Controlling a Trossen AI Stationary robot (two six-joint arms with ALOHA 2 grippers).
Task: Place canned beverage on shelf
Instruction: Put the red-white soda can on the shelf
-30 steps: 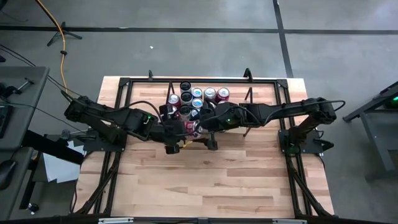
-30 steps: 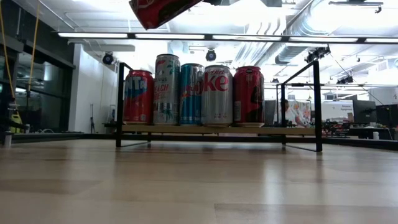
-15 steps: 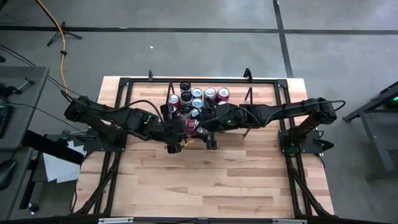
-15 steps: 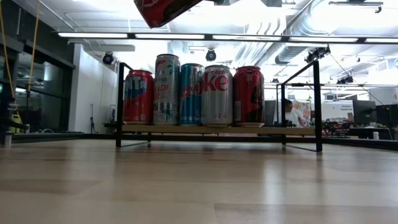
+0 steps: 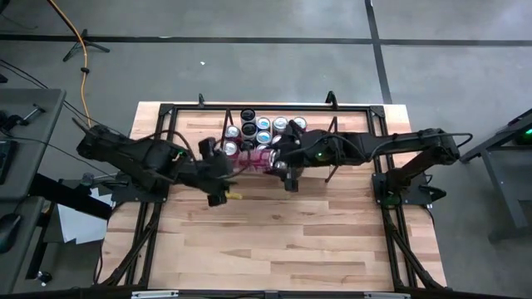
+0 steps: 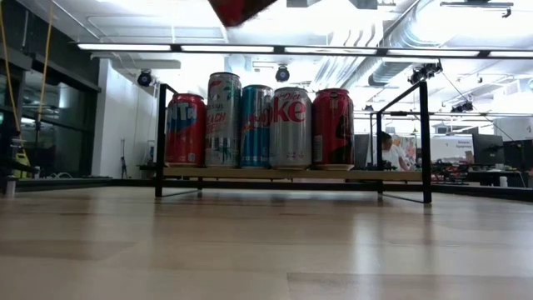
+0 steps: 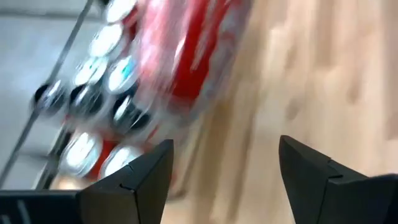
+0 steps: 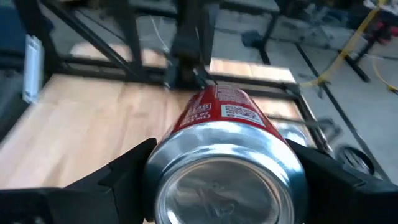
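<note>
1. The left claw (image 5: 218, 184) sits over the tabletop (image 5: 274, 241) just left of centre, near the shelf's near edge. In its wrist view the fingers (image 7: 134, 180) stand wide apart with nothing between them; the red can (image 7: 189, 59) lies ahead of them, not gripped.
2. The shelf (image 6: 291, 172) stands at the far middle of the tabletop, already carrying a cluster of upright cans (image 5: 264, 131) on its left part; its right part shows free room.
3. The red can (image 8: 227, 155) is held off the tabletop, lying tilted, just near of that cluster. The low view shows only its end (image 6: 240, 8) high above the shelf.
4. The right claw (image 5: 279, 163), reaching in from the right, is closed on the can's body, fingers on either side of the wall near the bottom end.
5. Judgement: the can is stiff but thin-walled and smooth, so it may dent or slip. A grip across the mid-body suits it best, and it should be brought upright before it is set down.
</note>
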